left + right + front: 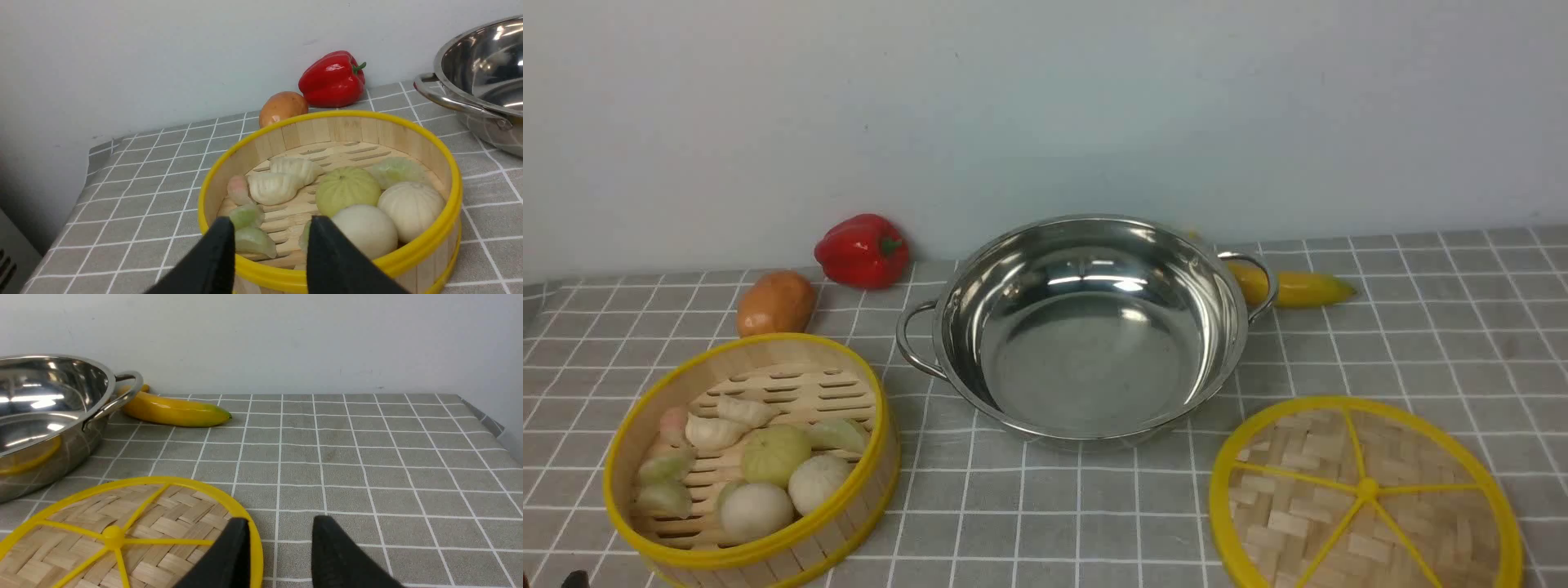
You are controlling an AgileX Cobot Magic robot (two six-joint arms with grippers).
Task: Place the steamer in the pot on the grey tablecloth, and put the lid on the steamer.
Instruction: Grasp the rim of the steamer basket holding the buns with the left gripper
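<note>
We count one steamer [878, 469], one pot [1013, 278] with two looped handles [913, 339], one lid [1307, 506] with five yellow spokes [1421, 488], and one grey tablecloth [1421, 327]. Inside the steamer we count three round buns [347, 190], two white and one green, and at least six dumplings [271, 188]: two white, one pink, three pale green. We also count one red bell pepper [862, 249], one potato [776, 304] and one banana [1298, 287].
</note>
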